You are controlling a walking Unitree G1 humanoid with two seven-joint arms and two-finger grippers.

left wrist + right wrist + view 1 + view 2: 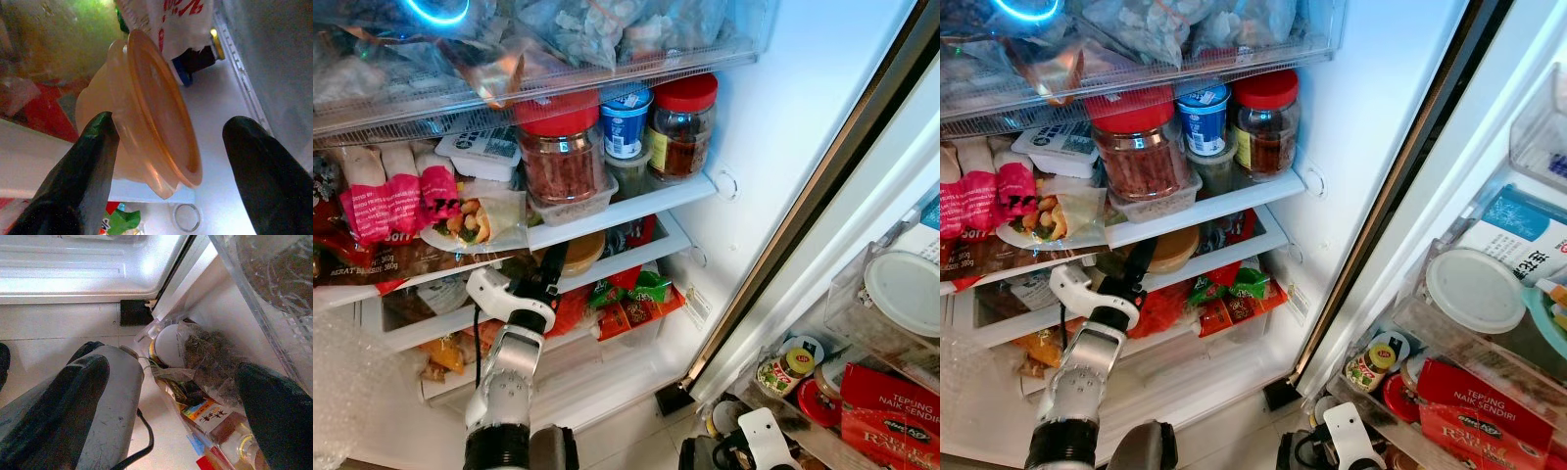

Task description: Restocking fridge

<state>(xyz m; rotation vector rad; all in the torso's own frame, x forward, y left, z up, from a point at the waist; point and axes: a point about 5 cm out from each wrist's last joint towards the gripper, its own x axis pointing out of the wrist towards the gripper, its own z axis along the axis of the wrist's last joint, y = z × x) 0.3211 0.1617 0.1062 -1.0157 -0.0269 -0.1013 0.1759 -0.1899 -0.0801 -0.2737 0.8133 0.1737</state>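
Fridge shelf (636, 257): translucent orange tub (146, 117).

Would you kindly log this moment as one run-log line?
left gripper: open, around orange tub on middle fridge shelf | right gripper: open, idle, low near door shelf | tub: not gripped

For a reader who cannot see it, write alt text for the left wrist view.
An orange lidded tub lies between the left gripper's two open black fingers, inside the fridge on a white shelf. Red-and-white packaging sits behind it.
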